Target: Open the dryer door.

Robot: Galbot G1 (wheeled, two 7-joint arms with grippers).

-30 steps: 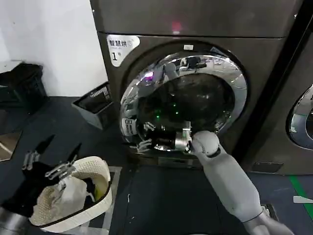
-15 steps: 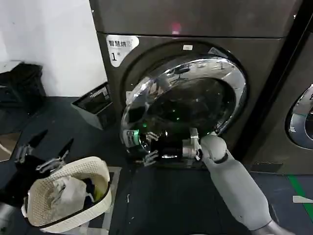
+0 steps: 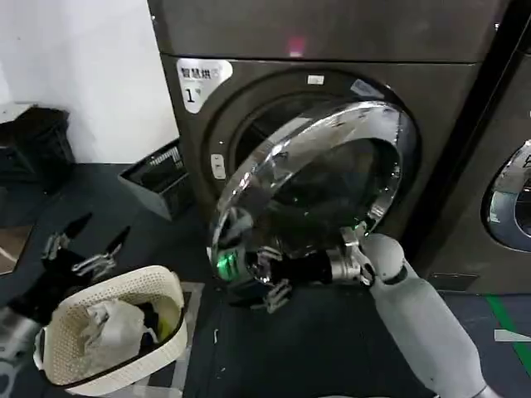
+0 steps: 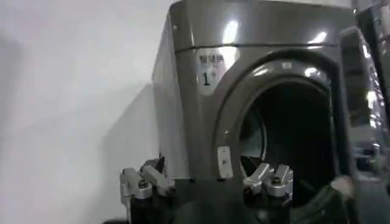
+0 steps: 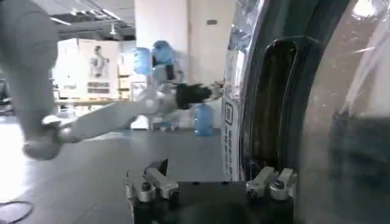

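The dark grey dryer (image 3: 332, 33) labelled "1" has its dryer door (image 3: 332, 182) swung partly out, hinged at its right side, so the dark drum opening (image 3: 257, 124) shows behind its left edge. My right gripper (image 3: 271, 278) is open at the door's lower left rim. In the right wrist view its fingers (image 5: 149, 182) stand wide apart, and the door's chrome edge (image 5: 234, 91) rises just beyond them. My left gripper (image 3: 83, 249) hangs open at the lower left, over the laundry basket. The left wrist view has this gripper (image 4: 207, 182) facing the dryer (image 4: 201, 36), with the door (image 4: 356, 91) seen edge-on.
A white laundry basket (image 3: 158, 286) with clothes sits on the floor at the lower left. A black crate (image 3: 158, 174) leans by the dryer's left side. A neighbouring machine (image 3: 510, 199) with its own chrome door stands on the right. The dark floor lies in front of the dryer.
The door has swung from nearly shut to partly open. My right gripper has moved back and down with its lower left rim. The left gripper shifted slightly over the basket.
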